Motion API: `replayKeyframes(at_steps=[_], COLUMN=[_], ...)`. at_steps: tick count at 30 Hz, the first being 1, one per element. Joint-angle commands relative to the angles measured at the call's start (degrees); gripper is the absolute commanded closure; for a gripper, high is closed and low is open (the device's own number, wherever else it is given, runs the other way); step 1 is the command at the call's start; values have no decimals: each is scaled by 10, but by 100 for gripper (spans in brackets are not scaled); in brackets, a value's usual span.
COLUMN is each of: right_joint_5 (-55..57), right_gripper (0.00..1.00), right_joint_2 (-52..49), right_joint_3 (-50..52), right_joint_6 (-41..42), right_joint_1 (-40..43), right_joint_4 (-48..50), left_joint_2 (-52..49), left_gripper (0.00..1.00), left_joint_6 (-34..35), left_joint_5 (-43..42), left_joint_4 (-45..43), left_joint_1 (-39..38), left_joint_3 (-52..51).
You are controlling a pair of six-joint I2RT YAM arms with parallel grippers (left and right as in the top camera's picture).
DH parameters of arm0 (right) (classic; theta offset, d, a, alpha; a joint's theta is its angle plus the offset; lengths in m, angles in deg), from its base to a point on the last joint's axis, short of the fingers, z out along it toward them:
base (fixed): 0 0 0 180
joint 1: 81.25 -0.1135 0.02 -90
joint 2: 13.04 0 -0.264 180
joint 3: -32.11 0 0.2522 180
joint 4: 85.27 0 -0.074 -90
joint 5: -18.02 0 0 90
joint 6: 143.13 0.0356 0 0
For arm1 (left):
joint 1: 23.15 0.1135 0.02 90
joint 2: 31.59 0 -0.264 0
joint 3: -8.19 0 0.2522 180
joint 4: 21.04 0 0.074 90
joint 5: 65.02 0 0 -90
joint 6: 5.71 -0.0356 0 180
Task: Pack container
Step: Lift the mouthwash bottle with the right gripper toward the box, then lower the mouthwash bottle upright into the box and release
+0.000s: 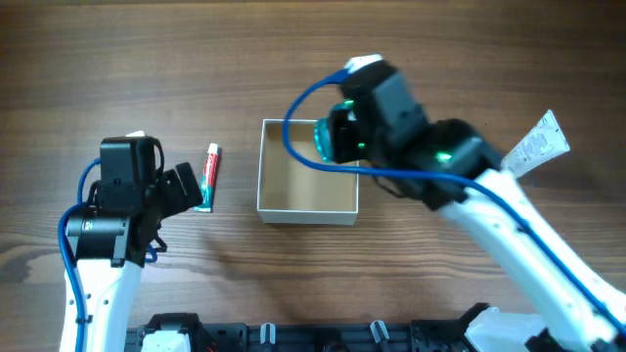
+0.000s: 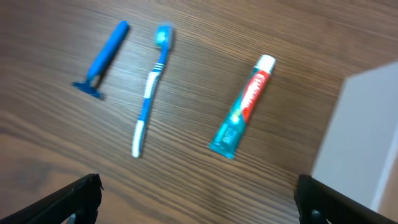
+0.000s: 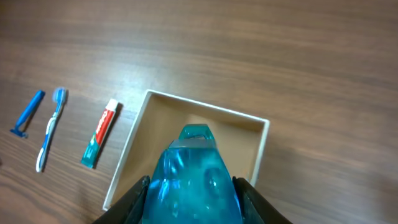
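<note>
Over the container (image 1: 306, 217) in the middle of the desk (image 1: 460, 49) — gripping a translucent teal bottle (image 3: 194, 168) with the right gripper (image 3: 191, 200), closed on its sides. Hovering with the left gripper (image 2: 202, 202) wide apart, empty, near the toothpaste tube (image 2: 242, 106).

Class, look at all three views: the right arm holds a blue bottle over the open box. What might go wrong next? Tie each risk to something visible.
The right gripper holds the blue bottle near a corner of the container in the overhead view; released there, it might catch a wall. The blue cable loops over the container and might snag it. The toothpaste lies close beside it, so the open left gripper might bump the container.
</note>
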Motion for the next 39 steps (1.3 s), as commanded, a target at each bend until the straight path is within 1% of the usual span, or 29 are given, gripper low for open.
replayKeyframes(at_steps=[1, 3, 8, 13, 18, 19, 20, 21, 23, 24, 26, 28, 31, 34, 36, 38, 39], right_joint_5=[52, 65, 64, 62, 59, 54, 48, 40, 34, 33, 26, 21, 13, 12, -5, -7, -4], right_gripper=[96, 96, 96, 96, 96, 88, 77, 69, 59, 46, 41, 34, 31, 29, 27, 26, 23], right_joint_2=[-68, -111, -183, -216, -235, -239, -245, -249, -249, -249, -249, -249, -245, -218, -180, -135, -108], right_joint_3=[-19, -19, -19, -19, -19, -19, -19, -19, -19, -19, -19, -19, -19, -19, -19, -19, -19], right_joint_6=[57, 97, 143, 149, 154, 154, 150, 141, 135, 134, 112, 107, 81, 61, 21, 17, 16], right_joint_1=[-30, -32, -32, -32, -32, -32, -32, -32, -32, -32, -33, -33, -33, -33, -34, -34, -33], right_joint_4=[47, 58, 85, 113, 125, 126, 127, 129, 132, 134, 136, 136, 134, 133, 132, 118, 112], left_joint_2=[-1, -1, -1, -1, -1, -1, -1, -1, -1, -1, -1, -1, -1, -1, -1, -1, -1], left_gripper=[0, 0, 0, 0, 0, 0, 0, 0, 0, 0, 0, 0, 0, 0, 0, 0, 0], left_joint_6=[10, 10, 10, 10, 10, 10, 10, 10, 10, 10, 10, 10, 10, 10, 10, 10, 10], left_joint_5=[54, 50, 47, 20, 20, 20, 20, 20, 20, 20, 20, 20, 20, 20, 20, 20, 20], left_joint_4=[1, 1, 2, 1, 1, 1, 1, 1, 1, 1, 1, 1, 1, 1, 0, -1, -1], left_joint_1=[1, 1, 1, 1, 1, 1, 1, 1, 1, 1, 1, 1, 1, 1, 1, 1, 1], left_joint_3=[12, 12, 12, 12, 12, 12, 12, 12, 12, 12, 12, 12, 12, 12, 12, 12, 12])
